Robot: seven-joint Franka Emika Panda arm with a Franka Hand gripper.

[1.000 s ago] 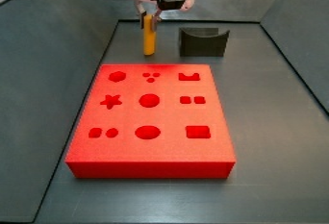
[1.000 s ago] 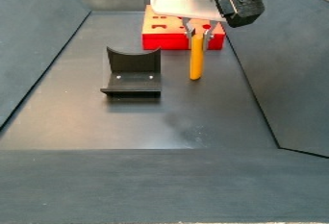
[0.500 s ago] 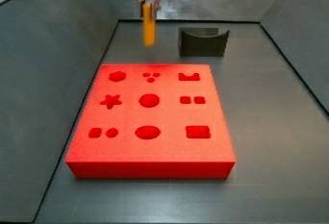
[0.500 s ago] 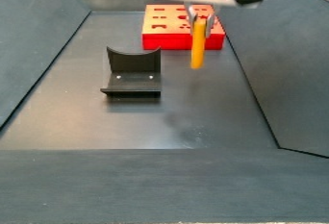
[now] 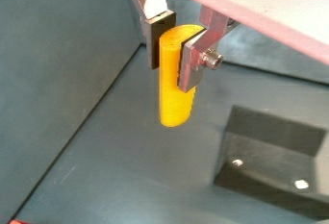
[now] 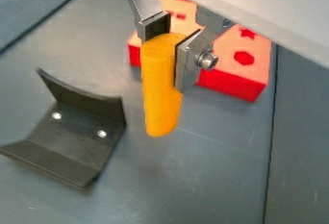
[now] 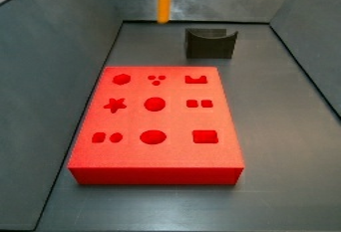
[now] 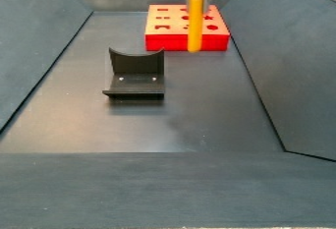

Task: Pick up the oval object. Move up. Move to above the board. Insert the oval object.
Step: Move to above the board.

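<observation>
My gripper (image 5: 180, 37) (image 6: 168, 40) is shut on the upper end of the oval object (image 5: 175, 84) (image 6: 161, 88), a smooth orange-yellow peg hanging upright well above the floor. In one side view only the peg's lower part shows at the frame's upper edge (image 7: 163, 1) (image 8: 195, 23); the gripper itself is out of frame there but for its fingertips. The board (image 7: 160, 126) (image 8: 168, 27), a thick red block with shaped cutouts, lies flat on the floor. The peg hangs beyond the board's short edge, on the side where the dark U-shaped block stands, not over the cutouts. A corner of the board (image 6: 238, 69) shows behind the peg.
A dark grey U-shaped block (image 7: 209, 43) (image 8: 134, 74) (image 6: 62, 132) (image 5: 276, 156) stands on the floor beside the board's short edge. Sloping dark walls (image 7: 74, 37) (image 8: 39, 66) close in the work floor on both sides.
The gripper has risen steadily with the peg in it, mostly leaving the top of one side view. Board and U-shaped block have not moved.
</observation>
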